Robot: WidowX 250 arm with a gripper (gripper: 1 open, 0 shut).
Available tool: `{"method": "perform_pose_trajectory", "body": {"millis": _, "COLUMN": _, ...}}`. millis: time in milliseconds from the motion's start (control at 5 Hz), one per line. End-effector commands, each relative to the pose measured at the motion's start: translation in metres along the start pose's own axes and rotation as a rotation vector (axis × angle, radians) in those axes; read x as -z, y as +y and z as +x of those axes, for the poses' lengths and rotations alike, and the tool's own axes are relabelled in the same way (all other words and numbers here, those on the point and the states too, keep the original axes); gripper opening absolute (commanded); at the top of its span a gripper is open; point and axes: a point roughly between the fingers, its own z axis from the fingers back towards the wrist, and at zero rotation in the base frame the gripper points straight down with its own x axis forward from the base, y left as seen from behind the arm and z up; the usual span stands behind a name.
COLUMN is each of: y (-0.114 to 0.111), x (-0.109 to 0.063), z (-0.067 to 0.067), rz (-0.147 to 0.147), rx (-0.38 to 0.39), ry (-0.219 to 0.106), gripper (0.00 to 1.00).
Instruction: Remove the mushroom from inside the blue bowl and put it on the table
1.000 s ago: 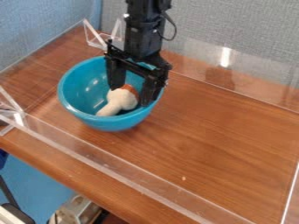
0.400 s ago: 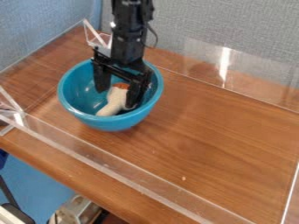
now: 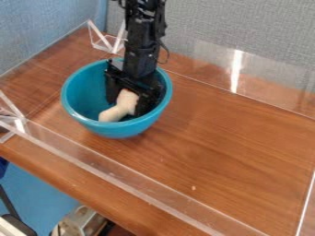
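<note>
basically, table (image 3: pixel 227 152) under bowl (image 3: pixel 81 96), mushroom (image 3: pixel 120 108) lying inside. gripper (image 3: pixel 128 90) down in there too, spread wide, seemingly around or beside mushroom; no grip visible. closing now could pinch just the rounded stem and slip, or snag the wall and drag everything.

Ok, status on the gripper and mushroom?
Gripper open, down inside the blue bowl, right at the mushroom. Mushroom lying in the bowl, not yet on the table. Bowl wall stands around it.
</note>
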Motion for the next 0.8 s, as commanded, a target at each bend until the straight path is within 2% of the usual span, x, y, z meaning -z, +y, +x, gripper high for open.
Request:
{"method": "perform_pose_trajectory", "body": {"millis": 0, "y": 0.013, "x": -0.01, "z": 0.005, "rz": 0.017, "rx": -0.006, "ry": -0.051, "gripper": 1.0}}
{"method": "perform_pose_trajectory", "body": {"millis": 400, "y": 0.017, "x": -0.01, "z": -0.002, "rz": 0.017, "rx": -0.02, "ry": -0.051, "gripper": 1.0}}
{"method": "perform_pose_trajectory", "body": {"millis": 600, "y": 0.017, "x": -0.013, "z": -0.007, "rz": 0.017, "rx": -0.033, "ry": -0.046, "gripper": 0.0}}
